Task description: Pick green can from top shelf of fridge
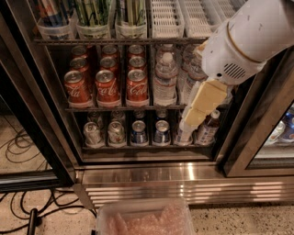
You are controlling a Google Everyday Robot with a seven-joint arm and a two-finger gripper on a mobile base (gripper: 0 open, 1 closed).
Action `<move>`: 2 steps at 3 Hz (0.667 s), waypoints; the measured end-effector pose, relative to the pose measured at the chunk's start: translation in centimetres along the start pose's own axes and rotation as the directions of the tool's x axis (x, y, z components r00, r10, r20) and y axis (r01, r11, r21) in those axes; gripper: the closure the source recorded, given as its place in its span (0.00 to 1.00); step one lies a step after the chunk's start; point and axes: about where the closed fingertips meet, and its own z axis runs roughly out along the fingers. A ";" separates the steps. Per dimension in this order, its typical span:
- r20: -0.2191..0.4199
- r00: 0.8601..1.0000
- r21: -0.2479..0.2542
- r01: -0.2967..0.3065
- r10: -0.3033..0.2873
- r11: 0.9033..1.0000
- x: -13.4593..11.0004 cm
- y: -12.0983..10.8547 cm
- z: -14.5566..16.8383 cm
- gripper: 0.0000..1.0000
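Note:
The green cans (94,10) stand in clear bins on the top shelf (115,41) of the fridge (183,176), at the upper left; only their lower bodies show. A second bin of green cans (131,10) stands to their right. My gripper (193,117), cream-coloured on a white arm (248,41), hangs in front of the middle shelf's right side. It is below the top shelf and well to the right of the green cans.
Empty white slotted bins (165,18) fill the top shelf's right half. Red cola cans (108,85) and water bottles (165,78) are on the middle rack, with small cans (138,133) and a brown bottle (209,128) below. Cables (18,147) lie left; a clear tub (147,220) sits in front.

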 end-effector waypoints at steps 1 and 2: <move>0.097 0.995 0.036 -0.035 0.031 0.999 -2.2 -0.2 0.1 0.00; 0.273 0.960 0.097 -0.094 0.064 0.991 -7.9 -0.8 -0.4 0.00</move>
